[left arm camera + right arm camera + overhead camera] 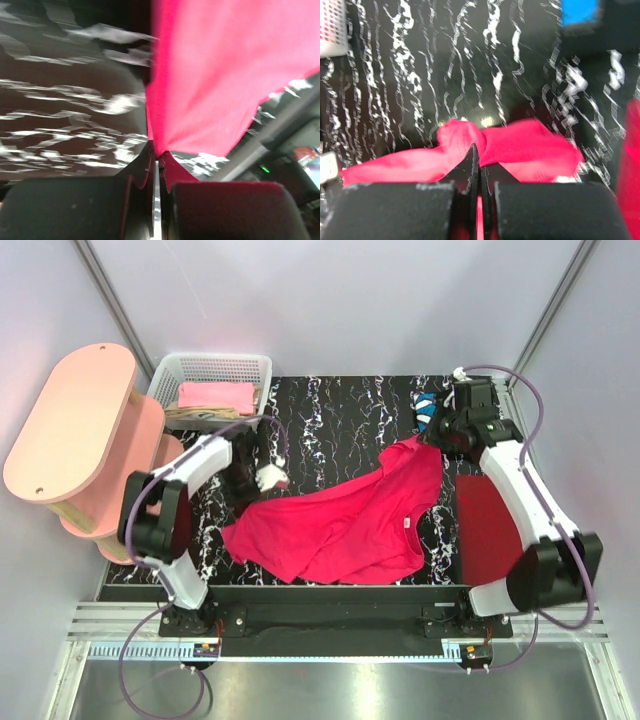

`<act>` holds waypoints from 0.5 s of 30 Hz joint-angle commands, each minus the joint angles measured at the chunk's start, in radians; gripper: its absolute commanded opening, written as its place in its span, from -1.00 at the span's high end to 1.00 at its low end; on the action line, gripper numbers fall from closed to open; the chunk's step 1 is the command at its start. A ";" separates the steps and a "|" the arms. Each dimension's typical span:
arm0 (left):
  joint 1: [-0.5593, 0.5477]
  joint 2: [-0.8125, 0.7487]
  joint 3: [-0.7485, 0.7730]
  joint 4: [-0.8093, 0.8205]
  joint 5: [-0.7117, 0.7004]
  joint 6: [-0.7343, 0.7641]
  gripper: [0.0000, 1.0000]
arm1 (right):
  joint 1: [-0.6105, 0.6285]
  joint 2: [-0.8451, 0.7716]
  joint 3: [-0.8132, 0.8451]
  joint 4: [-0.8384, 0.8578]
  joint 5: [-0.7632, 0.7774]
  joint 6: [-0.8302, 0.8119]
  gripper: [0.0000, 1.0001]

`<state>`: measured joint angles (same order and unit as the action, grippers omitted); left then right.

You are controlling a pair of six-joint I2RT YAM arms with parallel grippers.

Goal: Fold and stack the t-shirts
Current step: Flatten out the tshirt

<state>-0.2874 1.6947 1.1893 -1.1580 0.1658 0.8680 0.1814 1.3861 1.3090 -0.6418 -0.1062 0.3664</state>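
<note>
- The crimson t-shirt [340,520] lay spread but rumpled on the near middle of the black marbled table [330,410]. Its white neck tag [407,524] showed toward the right side.
- The left gripper [157,159] was clamped on the shirt's left edge. Only its own wrist view showed the jaws pressed together with red cloth fanning out of the pinch.
- The right gripper [480,161] was likewise closed on the same shirt, at its far right corner. Its wrist view showed a bunched fold just ahead of the jaw tips, a detail too small to read from overhead.
- Only the overhead view showed the whole shirt stretched between the two arms.
- A black t-shirt [428,412] with a blue-white patch lay at the far right of the table, just beside the right gripper. The right wrist view caught only a blurred blue square of it.
- A pink t-shirt [215,395] lay on a beige one [195,417] in a white basket [215,362] at the far left, beside a pink shelf unit [70,420].
- A flat dark-red rectangle [488,525] lay on the table beside the shirt's right edge, partly under the right arm.
</note>
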 commanded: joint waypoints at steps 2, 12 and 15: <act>0.073 0.166 0.208 0.113 -0.025 -0.047 0.77 | -0.022 0.157 0.099 0.183 -0.191 0.015 1.00; 0.067 0.021 0.187 0.138 -0.059 -0.087 -0.55 | -0.022 0.286 0.127 0.248 -0.291 0.029 1.00; -0.047 -0.151 0.011 0.127 -0.048 -0.048 -0.57 | -0.022 0.303 0.127 0.254 -0.311 0.031 1.00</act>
<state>-0.2169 1.7897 1.3659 -0.9882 0.0803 0.7742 0.1577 1.6791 1.3880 -0.4496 -0.3538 0.3904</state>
